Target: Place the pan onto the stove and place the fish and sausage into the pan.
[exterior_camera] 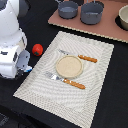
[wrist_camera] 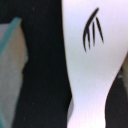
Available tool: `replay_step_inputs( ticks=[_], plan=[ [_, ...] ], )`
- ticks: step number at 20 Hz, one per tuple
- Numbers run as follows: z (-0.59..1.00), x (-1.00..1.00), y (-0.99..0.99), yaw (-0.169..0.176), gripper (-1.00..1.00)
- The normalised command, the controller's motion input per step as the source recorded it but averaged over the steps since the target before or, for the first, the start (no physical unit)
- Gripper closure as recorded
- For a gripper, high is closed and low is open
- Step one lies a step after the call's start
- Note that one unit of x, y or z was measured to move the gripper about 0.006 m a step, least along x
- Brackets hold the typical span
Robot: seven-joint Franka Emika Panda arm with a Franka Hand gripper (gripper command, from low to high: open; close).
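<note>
The fish, white with a black fin mark, fills the wrist view very close to the camera. In the exterior view a pale blue-white bit shows under my hand. My gripper is low at the placemat's left edge; its fingers are hidden, so its grip cannot be seen. The red tomato lies on the dark table just beyond my hand. The small blue-grey pan stands on the pinkish-brown stove at the back.
A larger grey pot stands beside the pan, and a beige bowl at the stove's right end. The pale woven placemat carries a round plate, a fork and a knife with orange handles.
</note>
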Motion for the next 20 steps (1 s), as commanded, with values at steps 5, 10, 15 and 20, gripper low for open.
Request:
replay_step_inputs(
  ticks=[5,10,15,20],
  plan=[
    [-0.08,0.15,-0.04,0.000,1.00],
    [0.91,0.09,0.09,-0.083,1.00],
    [1.00,0.14,0.55,-0.042,1.00],
    [1.00,0.31,0.88,-0.004,1.00]
  ],
)
